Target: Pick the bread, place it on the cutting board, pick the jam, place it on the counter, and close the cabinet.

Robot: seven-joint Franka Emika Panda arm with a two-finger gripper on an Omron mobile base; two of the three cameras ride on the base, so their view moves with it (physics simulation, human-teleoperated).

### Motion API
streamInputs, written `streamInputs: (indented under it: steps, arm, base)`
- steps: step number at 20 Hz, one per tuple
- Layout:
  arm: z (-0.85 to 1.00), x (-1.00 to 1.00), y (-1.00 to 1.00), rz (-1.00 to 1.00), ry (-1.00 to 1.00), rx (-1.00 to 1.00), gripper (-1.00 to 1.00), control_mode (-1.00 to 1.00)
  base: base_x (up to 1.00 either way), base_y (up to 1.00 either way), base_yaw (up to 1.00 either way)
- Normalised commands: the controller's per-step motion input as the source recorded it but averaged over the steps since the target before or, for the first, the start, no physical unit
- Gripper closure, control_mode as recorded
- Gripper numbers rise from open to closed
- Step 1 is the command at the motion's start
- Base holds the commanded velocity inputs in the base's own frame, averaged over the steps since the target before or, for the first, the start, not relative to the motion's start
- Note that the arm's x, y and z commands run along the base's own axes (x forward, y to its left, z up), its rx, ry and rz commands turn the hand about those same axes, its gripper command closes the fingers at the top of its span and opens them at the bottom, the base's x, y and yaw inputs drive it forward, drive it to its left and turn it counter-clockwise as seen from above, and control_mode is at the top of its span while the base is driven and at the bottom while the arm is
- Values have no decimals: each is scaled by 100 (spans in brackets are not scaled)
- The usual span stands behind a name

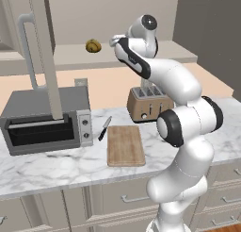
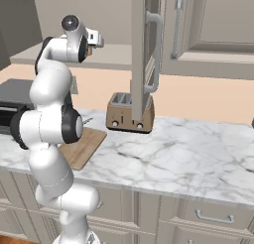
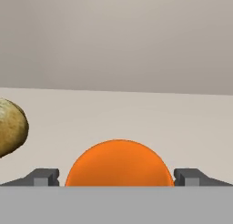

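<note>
While the bread sits aside, the tool is spread wide, its 2 fingertips flanking the jam.

There are no words, numbers, labels or signs to read on anything in these pictures.

The small squat jam jar is plain bright orange. The round lumpy bread roll is golden-brown with darker patches. The flat rectangular wooden cutting board is light brown with fine grain. The long marble desk is white with grey veins. The tall panelled cabinet door is beige-grey, its bar handle grey. The boxy toaster is tan.
</note>
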Motion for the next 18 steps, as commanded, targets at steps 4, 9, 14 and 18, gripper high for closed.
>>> streamInputs:
  steps: [4, 9, 14, 18]
  arm:
    - [-5, 4, 0, 0, 0, 0, -100, -100]
    - [0, 4, 0, 0, 0, 0, 100, -100]
    - [0, 0, 0, 0, 0, 0, 100, -100]
    - [0, 0, 0, 0, 0, 0, 100, -100]
  base:
    - [0, 0, 0]
    - [0, 0, 0]
    - [0, 0, 0]
    - [0, 0, 0]
